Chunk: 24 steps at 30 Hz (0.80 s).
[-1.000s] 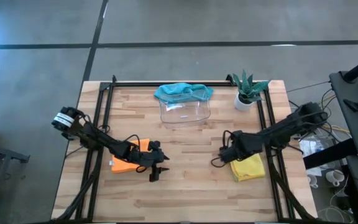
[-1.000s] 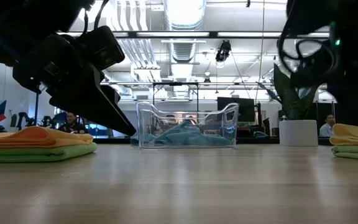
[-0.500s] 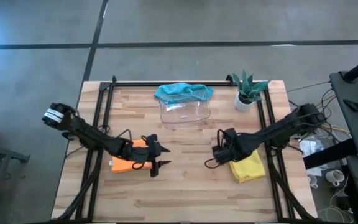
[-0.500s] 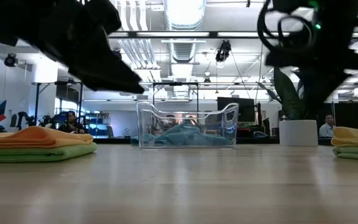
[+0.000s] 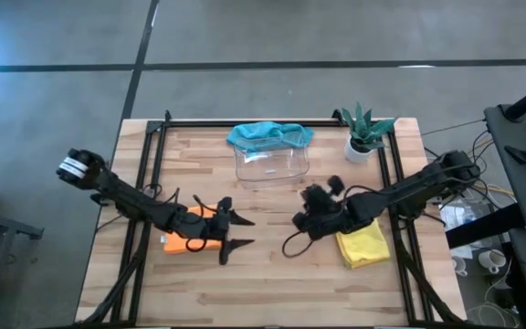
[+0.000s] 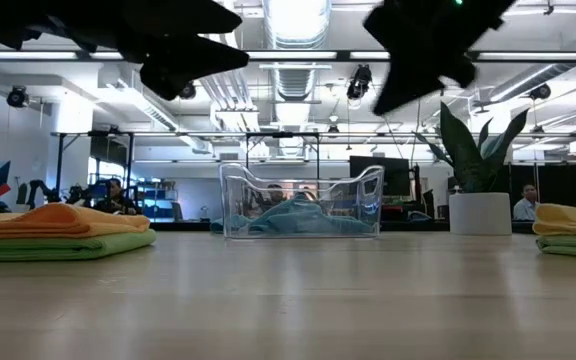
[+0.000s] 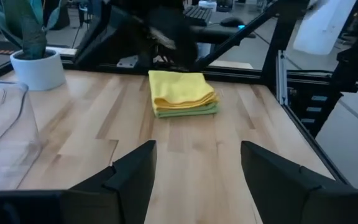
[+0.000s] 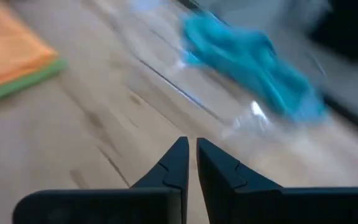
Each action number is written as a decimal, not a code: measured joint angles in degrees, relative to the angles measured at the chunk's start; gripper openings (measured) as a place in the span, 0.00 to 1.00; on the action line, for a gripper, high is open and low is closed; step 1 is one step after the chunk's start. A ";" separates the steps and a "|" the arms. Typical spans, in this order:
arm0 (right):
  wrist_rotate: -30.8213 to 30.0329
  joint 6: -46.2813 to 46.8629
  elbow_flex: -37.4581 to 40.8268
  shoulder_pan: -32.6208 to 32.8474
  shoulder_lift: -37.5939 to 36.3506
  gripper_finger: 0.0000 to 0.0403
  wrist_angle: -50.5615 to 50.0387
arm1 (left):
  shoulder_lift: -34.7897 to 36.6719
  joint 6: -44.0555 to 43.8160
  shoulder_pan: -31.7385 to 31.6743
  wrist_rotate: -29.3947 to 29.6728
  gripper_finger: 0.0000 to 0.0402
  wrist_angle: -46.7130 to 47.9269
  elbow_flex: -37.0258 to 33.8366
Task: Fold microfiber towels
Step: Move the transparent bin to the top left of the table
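Towels sit in three spots around the clear tray [image 5: 272, 164], my landmark. Nearest me, my left gripper [image 5: 236, 232] hangs over the bare wood [image 5: 272, 283], in front of the tray and a bit left — fingers spread wide, holding nothing. Just left of it lies the orange towel [image 5: 185, 239] on a lime green towel [image 6: 63, 246]. My right gripper [image 5: 307, 212] floats in front of the tray, a bit right — fingers [image 8: 169, 168] almost shut, a thin gap, nothing between them. Beside that arm, the yellow towel [image 5: 365, 247] rests on another green towel [image 7: 188, 112]. Farthest away, the teal towel [image 5: 268, 135] lies in a heap behind the tray. The potted plant [image 5: 363, 132] stands right of the tray.
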<state>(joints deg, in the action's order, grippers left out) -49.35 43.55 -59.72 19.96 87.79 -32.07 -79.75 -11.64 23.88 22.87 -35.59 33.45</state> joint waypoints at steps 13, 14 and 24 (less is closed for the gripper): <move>31.35 -27.56 -0.90 -6.08 0.63 0.07 13.29 | -0.92 0.19 0.24 8.04 0.55 -2.93 -0.06; 31.63 -27.54 -0.90 -6.05 0.63 0.07 13.59 | -0.92 0.15 0.22 8.06 0.55 -2.91 -0.06; 34.85 -33.91 -1.17 -6.03 0.87 0.09 12.32 | -0.96 -0.04 0.24 7.36 0.55 -2.55 -0.06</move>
<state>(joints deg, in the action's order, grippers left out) -14.50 9.64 -60.90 13.93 88.66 -19.75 -80.71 -11.68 24.12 30.24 -38.14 33.39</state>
